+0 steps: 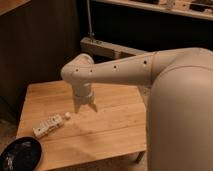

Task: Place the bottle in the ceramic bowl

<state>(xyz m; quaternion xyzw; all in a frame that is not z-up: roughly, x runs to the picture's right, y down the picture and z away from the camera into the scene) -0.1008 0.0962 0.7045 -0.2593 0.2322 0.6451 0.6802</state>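
The bottle [49, 125] is small, slim and white with dark label marks. It lies on its side on the wooden table [110, 130], left of centre, cap pointing right. The ceramic bowl [20, 154] is round, glossy and black, sitting at the table's front left corner. My gripper [85, 107] hangs from the pale arm over the middle of the table, pointing down. Its two fingers stand apart, open, with nothing between them. It is to the right of the bottle's cap and well above it, not touching it.
My large pale arm [175, 100] fills the right side of the view and leaves the table's right edge in view. Dark wood panelling stands behind the table. A pale beam [107, 49] and a thin upright pole [90, 22] sit behind the table's far edge.
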